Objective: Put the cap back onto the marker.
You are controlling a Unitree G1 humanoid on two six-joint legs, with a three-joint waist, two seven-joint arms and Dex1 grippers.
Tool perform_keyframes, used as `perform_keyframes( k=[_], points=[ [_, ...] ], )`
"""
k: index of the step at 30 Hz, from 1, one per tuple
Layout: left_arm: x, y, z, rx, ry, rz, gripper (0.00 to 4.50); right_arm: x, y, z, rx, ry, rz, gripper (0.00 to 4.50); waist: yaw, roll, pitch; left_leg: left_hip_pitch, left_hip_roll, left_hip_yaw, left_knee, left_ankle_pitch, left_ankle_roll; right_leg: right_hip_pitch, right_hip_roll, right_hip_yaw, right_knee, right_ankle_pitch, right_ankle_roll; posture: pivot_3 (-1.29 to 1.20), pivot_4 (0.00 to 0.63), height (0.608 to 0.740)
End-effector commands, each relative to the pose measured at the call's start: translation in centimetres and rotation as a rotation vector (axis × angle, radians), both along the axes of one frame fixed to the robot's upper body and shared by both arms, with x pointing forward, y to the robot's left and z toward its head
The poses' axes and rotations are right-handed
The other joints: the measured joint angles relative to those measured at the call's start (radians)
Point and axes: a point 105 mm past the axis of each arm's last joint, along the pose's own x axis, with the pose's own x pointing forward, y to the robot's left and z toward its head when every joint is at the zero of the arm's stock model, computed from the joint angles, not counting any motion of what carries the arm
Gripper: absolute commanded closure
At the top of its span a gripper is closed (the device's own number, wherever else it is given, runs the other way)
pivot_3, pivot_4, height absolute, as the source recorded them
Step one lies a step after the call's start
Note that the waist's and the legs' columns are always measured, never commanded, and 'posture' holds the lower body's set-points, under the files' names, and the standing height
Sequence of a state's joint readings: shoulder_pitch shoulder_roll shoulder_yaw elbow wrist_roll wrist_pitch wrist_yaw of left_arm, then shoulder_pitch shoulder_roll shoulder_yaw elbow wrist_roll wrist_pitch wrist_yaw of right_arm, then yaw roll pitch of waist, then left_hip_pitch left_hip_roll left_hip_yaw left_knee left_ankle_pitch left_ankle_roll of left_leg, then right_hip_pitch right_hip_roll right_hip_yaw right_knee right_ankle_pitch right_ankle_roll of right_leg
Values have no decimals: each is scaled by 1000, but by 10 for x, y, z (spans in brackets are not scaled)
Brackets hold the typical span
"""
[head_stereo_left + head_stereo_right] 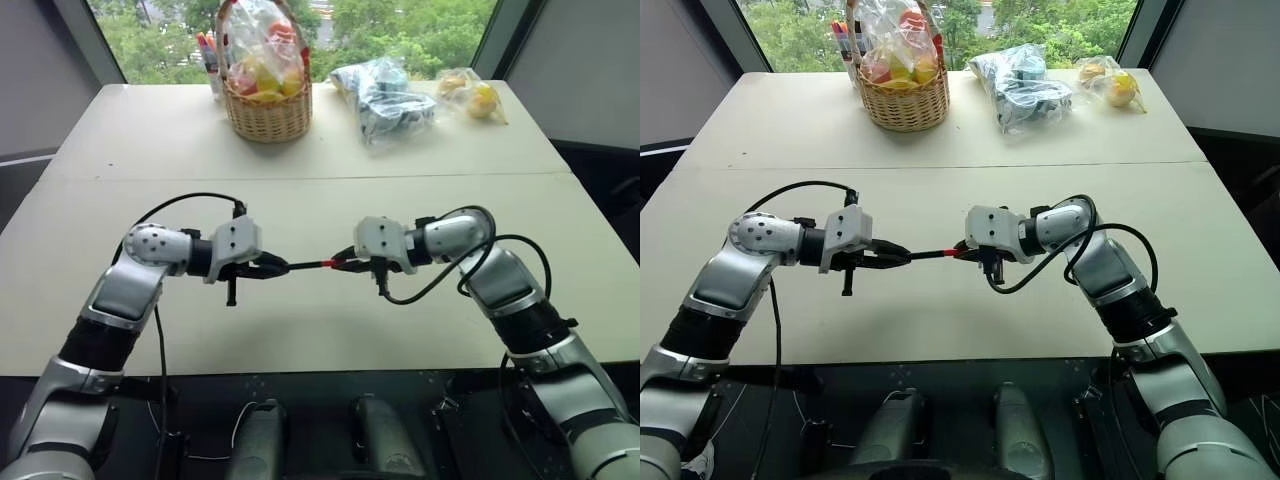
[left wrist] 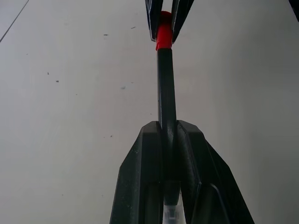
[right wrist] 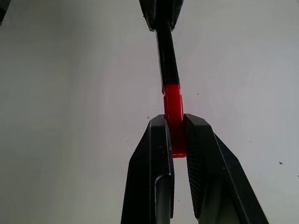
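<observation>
Slim black marker [image 2: 166, 88] clenched by left gripper [image 1: 275, 267]; tiny red plastic cap [image 3: 173, 109], pinched by right gripper [image 1: 345, 262] at three o'clock, appears seated; only release remains.

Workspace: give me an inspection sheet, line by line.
Surface: pale table, bare beneath the arms.
Job's things: marker held level above the table; red cap is on its tip.
Clutter: wicker basket of wrapped goods, plastic bags and pens along the far edge.
Grippers: left gripper shut on the marker; right gripper shut on the cap.
Cables: black cables looping off both wrists.
Surroundings: window, trees outside.
</observation>
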State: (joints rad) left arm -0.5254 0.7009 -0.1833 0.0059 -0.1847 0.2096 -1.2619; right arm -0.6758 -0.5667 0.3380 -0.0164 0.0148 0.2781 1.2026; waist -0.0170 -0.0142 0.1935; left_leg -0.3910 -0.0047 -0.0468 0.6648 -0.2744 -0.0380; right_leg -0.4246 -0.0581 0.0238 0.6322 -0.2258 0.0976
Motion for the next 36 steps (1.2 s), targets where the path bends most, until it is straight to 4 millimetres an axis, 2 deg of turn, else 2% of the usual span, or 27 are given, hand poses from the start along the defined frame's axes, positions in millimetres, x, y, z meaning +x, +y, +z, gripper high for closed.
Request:
perform_keyframes(
  k=[1,8,23,36],
  points=[
    [-1,-11,10,4,-56,-65,4500,-12,19,21,46,-46,101,4445,0,0,0,0,0,0,0,0,0,0,0,0,0,0,0,0,150,740],
    [-1,-13,9,14,-71,-77,4500,-12,24,30,57,-58,113,4445,0,0,0,0,0,0,0,0,0,0,0,0,0,0,0,0,150,740],
    [-2,-18,11,-1,-77,-88,4500,-24,37,26,56,-68,158,4445,0,0,0,0,0,0,0,0,0,0,0,0,0,0,0,0,150,740],
    [-3,-21,14,-27,-80,-85,4500,-22,35,27,65,-77,146,4445,0,0,0,0,0,0,0,0,0,0,0,0,0,0,0,0,150,740]
  ],
)
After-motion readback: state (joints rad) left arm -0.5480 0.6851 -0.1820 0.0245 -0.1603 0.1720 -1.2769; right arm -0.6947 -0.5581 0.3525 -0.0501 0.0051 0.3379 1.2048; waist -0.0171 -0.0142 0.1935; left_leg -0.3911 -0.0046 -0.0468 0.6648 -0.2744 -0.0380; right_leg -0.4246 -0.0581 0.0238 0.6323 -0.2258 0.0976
